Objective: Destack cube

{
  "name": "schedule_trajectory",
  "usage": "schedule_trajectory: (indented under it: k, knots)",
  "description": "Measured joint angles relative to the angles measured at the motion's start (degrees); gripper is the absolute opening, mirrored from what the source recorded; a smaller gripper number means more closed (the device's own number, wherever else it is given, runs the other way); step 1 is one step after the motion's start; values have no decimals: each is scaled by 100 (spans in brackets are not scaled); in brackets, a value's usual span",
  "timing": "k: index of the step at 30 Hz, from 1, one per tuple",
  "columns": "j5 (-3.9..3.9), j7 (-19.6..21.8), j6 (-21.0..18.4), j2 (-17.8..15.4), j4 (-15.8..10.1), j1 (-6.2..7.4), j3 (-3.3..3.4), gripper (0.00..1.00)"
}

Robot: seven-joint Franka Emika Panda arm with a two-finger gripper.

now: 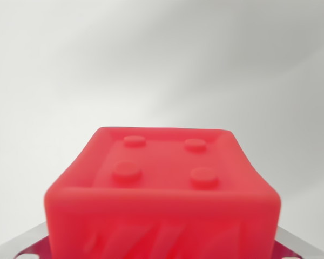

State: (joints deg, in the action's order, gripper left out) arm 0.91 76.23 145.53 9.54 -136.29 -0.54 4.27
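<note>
You are looking through the wrist camera at a red cube that fills the lower middle of the view. Its top face tilts back toward you and carries four round studs, two nearer the far edge and two nearer the front, set inside a slightly raised rim. The near face runs out of the bottom of the picture, and you can see faint paler streaks across it, blurred because it sits so close to the lens.

At the bottom corners, on either side of the cube, you can make out bits of a pale metal part with a dark reddish tint beside the cube, one at the wrist view's left and one at the wrist view's right. They are cut off by the frame and out of focus, so you cannot tell what they are, or whether they touch the cube.

The end effector itself does not show clearly; you cannot tell how wide it stands or whether it has hold of the cube.

Behind the cube everything is a smooth, blurred pale grey-white background. What the cube rests on is hidden below the frame, so you cannot tell whether another cube lies beneath it.
</note>
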Motion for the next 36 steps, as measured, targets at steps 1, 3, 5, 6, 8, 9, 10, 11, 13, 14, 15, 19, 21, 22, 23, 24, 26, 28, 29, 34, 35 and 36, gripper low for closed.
schedule_trajectory:
  k: [1,3,5,6,8,9,10,11,13,14,15,19,21,22,23,24,26,28,29,34,35,36]
  knots:
    - [2,-20,9,0,-8,-17,6,0]
    - [7,-59,26,1,-22,-49,19,0]
    - [11,-89,40,2,-31,-74,28,0]
    - [14,-110,48,4,-37,-92,35,0]
    - [19,-142,60,8,-43,-119,47,0]
    - [23,-164,67,11,-47,-134,55,0]
    - [26,-186,74,14,-50,-150,62,0]
    - [29,-208,80,18,-54,-166,68,0]
    - [34,-245,94,26,-60,-199,80,0]
    - [37,-265,101,30,-64,-216,85,0]
    - [40,-287,110,34,-69,-234,90,0]
    - [50,-358,135,45,-84,-294,112,0]
    - [57,-400,150,52,-91,-326,123,0]
    - [61,-422,156,56,-94,-343,128,0]
    - [63,-433,159,58,-95,-351,131,0]
    - [65,-453,165,63,-98,-369,136,0]
    - [70,-494,177,72,-103,-404,149,0]
    - [73,-527,186,79,-106,-431,159,0]
    - [76,-550,191,84,-108,-450,165,0]
    - [89,-647,222,108,-113,-535,189,0]
    - [93,-668,228,114,-113,-553,193,0]
    - [96,-687,234,119,-114,-571,198,0]
